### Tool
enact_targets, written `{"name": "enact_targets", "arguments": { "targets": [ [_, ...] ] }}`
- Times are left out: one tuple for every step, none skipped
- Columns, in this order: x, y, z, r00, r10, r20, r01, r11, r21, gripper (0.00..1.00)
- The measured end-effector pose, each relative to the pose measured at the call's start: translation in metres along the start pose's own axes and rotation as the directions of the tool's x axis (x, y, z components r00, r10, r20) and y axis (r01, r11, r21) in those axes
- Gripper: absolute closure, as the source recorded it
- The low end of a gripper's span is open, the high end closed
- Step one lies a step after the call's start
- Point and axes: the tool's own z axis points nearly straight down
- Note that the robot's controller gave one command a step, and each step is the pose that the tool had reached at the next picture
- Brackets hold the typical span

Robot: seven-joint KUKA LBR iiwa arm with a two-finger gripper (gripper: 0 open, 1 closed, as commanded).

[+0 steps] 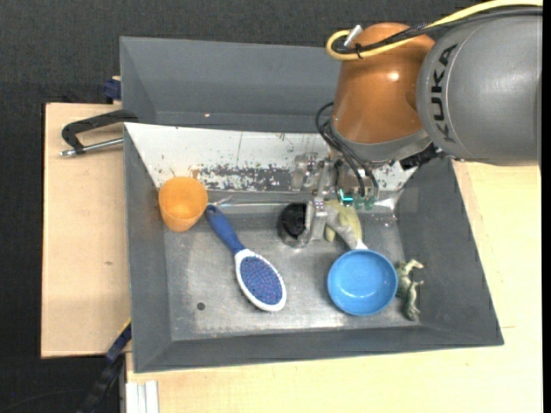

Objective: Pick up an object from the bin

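My gripper point(325, 212) hangs low in the middle of the bin, near the back wall, under the arm's orange cover. A small black round thing point(293, 220) lies just to its left, touching or nearly touching it. A pale yellowish thing point(349, 224) lies right beside the gripper on its right, partly hidden by it. A blue bowl point(361, 283) sits just in front of the gripper, with the pale thing reaching its rim.
A blue-handled brush with a white oval head point(250, 270) lies slantwise at centre left. An orange cup point(182, 202) stands at the back left. A small green toy figure point(411, 288) lies to the right of the bowl.
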Motion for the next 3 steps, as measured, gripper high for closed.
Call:
{"name": "enact_targets", "arguments": {
  "targets": [
    [0.009, -0.012, 0.104, 0.965, 0.261, 0.031, -0.261, 0.965, -0.011, 0.0],
    [0.028, 0.067, 0.108, 0.991, 0.135, 0.012, -0.135, 0.991, -0.005, 0.0],
    [0.1, 0.148, 0.046, 0.969, -0.247, 0.009, 0.247, 0.969, -0.001, 0.0]
  ]
}}
